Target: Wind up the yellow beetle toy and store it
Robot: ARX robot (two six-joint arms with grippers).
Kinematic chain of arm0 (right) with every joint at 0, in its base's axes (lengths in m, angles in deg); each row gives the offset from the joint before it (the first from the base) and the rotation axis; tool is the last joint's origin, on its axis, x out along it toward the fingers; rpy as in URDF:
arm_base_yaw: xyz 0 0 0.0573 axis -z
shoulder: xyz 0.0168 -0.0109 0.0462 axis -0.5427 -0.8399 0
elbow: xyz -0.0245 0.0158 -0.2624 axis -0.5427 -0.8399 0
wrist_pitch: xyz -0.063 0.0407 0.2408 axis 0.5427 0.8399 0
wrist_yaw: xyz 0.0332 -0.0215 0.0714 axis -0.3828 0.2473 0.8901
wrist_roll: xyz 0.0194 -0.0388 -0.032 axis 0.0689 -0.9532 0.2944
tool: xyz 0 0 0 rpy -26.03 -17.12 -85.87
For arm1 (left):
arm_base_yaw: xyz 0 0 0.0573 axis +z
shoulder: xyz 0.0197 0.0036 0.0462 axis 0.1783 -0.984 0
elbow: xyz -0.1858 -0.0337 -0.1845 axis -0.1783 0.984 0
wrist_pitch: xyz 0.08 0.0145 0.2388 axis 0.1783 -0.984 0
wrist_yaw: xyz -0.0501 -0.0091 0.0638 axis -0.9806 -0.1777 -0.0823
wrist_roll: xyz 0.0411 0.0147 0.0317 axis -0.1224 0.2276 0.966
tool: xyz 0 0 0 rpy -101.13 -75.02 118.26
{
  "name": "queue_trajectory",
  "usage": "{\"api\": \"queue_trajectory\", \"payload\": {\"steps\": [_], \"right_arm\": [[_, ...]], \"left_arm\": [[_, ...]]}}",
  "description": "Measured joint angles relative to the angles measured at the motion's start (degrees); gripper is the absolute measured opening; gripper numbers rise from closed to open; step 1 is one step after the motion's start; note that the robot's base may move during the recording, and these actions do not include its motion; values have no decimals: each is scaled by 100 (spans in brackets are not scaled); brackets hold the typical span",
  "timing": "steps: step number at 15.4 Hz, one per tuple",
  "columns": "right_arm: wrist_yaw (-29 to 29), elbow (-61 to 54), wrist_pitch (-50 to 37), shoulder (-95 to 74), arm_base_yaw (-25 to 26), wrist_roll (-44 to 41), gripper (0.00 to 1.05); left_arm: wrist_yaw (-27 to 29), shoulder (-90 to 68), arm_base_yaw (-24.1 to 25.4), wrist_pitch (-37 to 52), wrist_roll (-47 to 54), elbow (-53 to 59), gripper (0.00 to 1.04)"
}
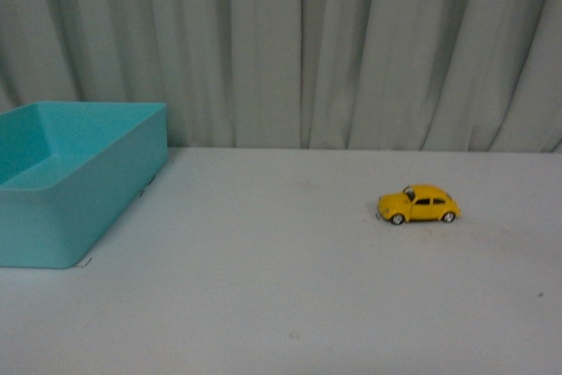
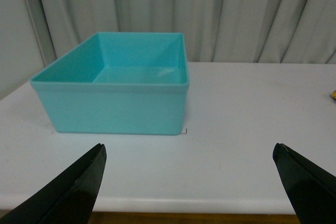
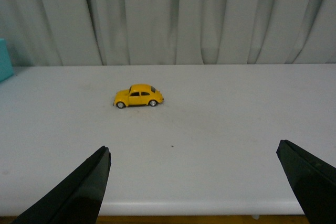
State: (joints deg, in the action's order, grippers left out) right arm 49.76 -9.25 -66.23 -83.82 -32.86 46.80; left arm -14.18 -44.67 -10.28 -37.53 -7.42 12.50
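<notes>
Beetle (image 1: 419, 205): on its wheels on tabletop (image 1: 263, 296), right of centre, well apart from bin (image 1: 70, 230).
Left gripper (image 2: 189, 149): spread wide, holding nothing, facing bin.
Right gripper (image 3: 193, 151): spread wide, holding nothing, facing beetle.

My left gripper (image 2: 189, 148) stands wide open, its two dark fingers (image 2: 79, 184) spread far apart so that only their tapering tips show at opposite edges of the left wrist view. Each tip narrows to a blunt point and slants inward, and I hold nothing between them. My right gripper (image 3: 193, 148) is in the same pose: jaws parted wide, black fingers (image 3: 79, 192) splayed to either side, empty between. I hold both wrists roughly level, facing forward, with the fingertips touching nothing. How my arms are bent behind the wrists I cannot tell
</notes>
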Motion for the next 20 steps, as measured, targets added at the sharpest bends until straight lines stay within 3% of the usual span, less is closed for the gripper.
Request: {"api": "queue_trajectory", "payload": {"steps": [20], "right_arm": [[-2,0,0,-4,0,15,98]], "left_arm": [[-2,0,0,9,-2,0,98]]}}
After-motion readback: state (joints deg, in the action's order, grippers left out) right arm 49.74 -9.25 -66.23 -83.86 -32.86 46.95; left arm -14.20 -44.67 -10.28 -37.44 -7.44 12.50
